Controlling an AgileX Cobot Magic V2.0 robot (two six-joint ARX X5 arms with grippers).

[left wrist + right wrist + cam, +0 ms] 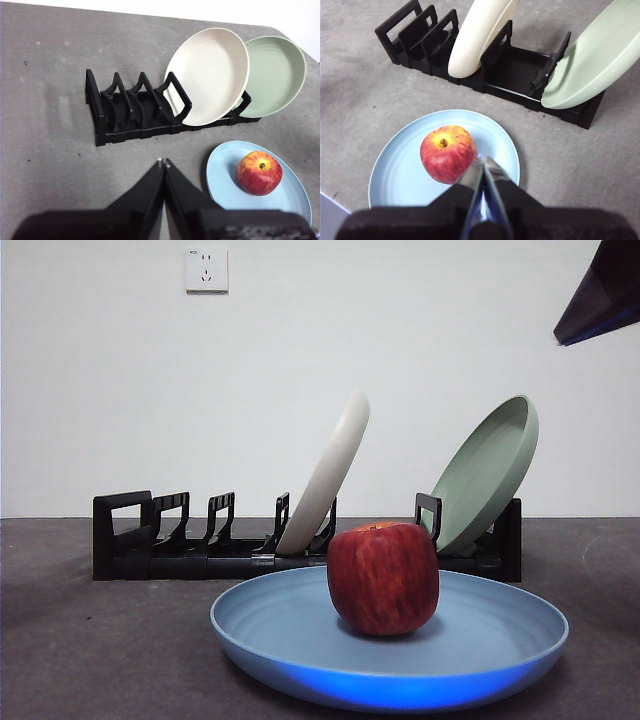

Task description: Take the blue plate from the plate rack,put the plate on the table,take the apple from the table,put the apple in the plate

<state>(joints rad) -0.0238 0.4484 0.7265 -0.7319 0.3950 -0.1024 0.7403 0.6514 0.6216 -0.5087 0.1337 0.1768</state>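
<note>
- 3 plates: one blue plate [480, 640], one cream plate [328, 480], one green plate [488, 472]
- 1 apple [383, 578]
- 1 plate rack [190, 540]
- 2 claws: left claw [163, 163], right claw [483, 160]
- 1 wall socket [206, 270]

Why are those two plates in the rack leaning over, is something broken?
Nothing is broken. The cream-white plate and the sage-green plate just lean in the black plastic rack. The dark red apple sits upright on the light-blue plate.

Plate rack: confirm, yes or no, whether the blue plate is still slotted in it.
No. The blue plate lies flat on the table in front of the plate rack, with the apple on it.
</note>
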